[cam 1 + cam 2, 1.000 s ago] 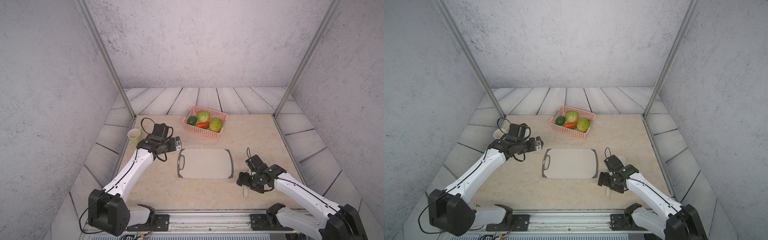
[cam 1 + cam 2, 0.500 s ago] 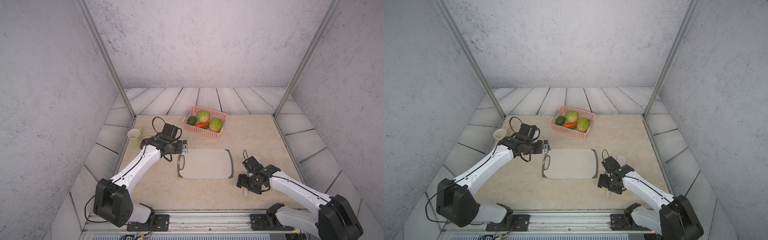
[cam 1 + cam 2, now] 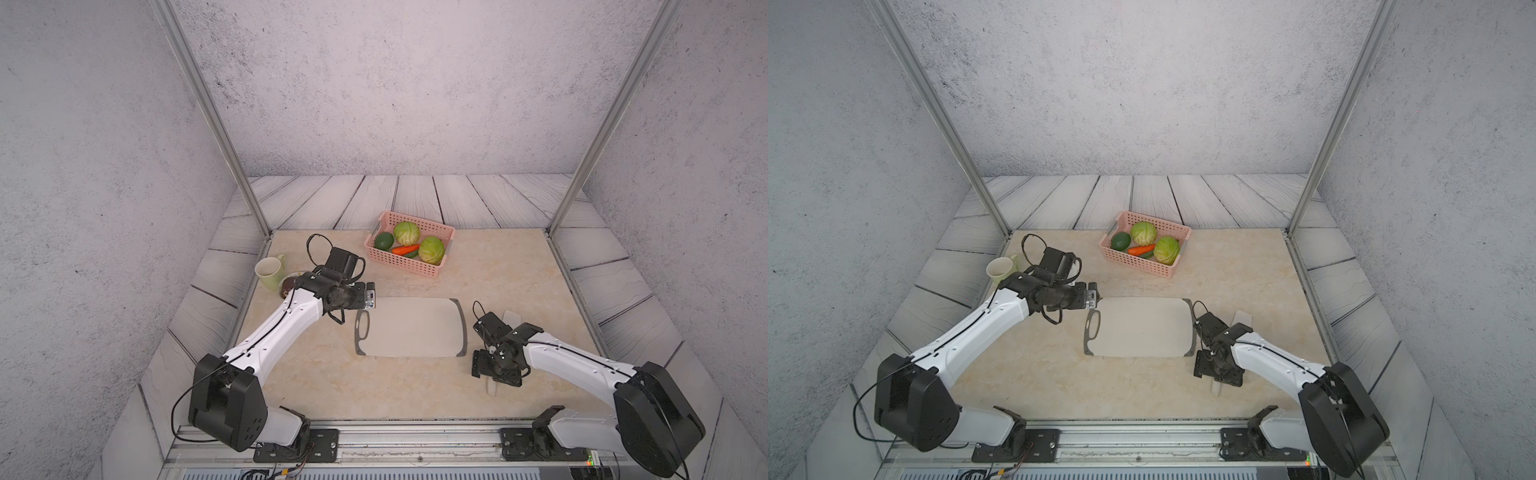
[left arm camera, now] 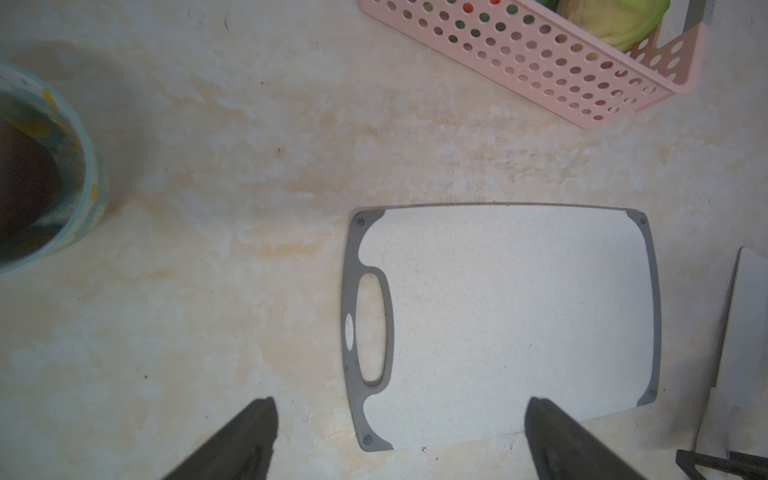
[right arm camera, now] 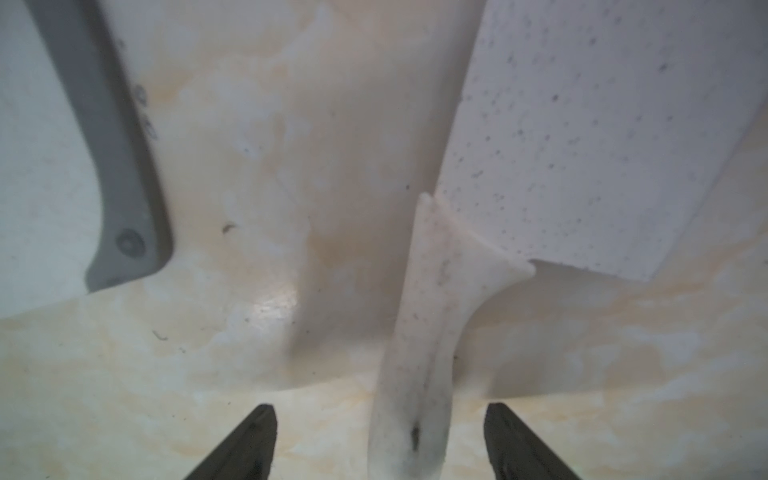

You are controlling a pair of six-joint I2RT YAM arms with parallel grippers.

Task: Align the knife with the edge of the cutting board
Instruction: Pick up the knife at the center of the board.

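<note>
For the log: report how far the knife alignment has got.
Done: nothing yet; the knife lies on the table beside the cutting board, angled off its edge with a gap. In hand: the right gripper straddles the handle, jaws open, not gripping. The left gripper hangs open near the board's cutout end. To do: grip, square up.

beige marbled table carries: cutting board flat at centre; knife flat just beside its plain short edge, not touching; pink basket behind the board; mug and bowl near the left edge.
</note>
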